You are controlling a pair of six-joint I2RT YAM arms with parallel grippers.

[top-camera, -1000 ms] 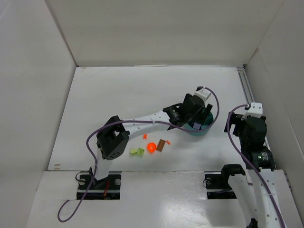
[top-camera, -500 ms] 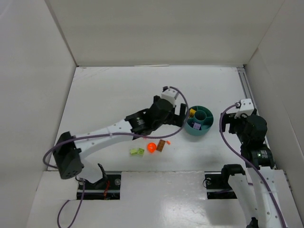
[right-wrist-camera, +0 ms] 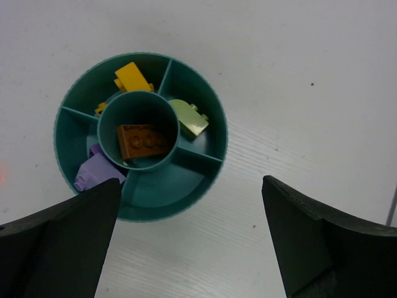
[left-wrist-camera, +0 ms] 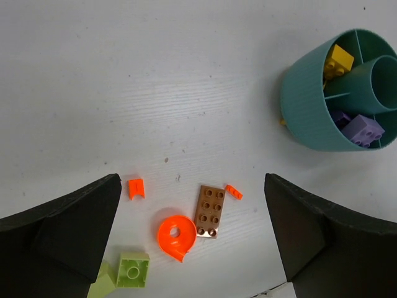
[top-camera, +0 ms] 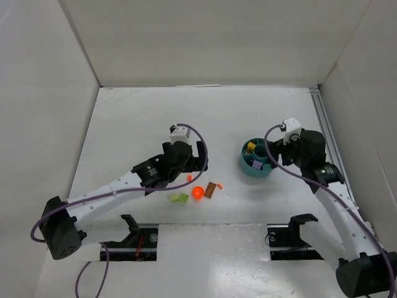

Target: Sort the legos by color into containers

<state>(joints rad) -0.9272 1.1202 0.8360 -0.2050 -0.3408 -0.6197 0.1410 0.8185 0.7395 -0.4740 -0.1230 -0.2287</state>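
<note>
Hovering with left gripper [left-wrist-camera: 192,181] spread wide, gripping nothing, over brown brick [left-wrist-camera: 209,211], round orange piece [left-wrist-camera: 173,236] and green brick [left-wrist-camera: 132,272] along lower middle of frame. Hanging with right gripper [right-wrist-camera: 191,181] spread wide, also empty, over teal bowl [right-wrist-camera: 164,189] at centre left.

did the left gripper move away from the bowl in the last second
Yes. The left gripper has swung left, off the teal bowl, and now hangs open near the loose bricks.

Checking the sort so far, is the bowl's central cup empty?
No, a brown brick lies inside the central cup of the teal bowl.
</note>
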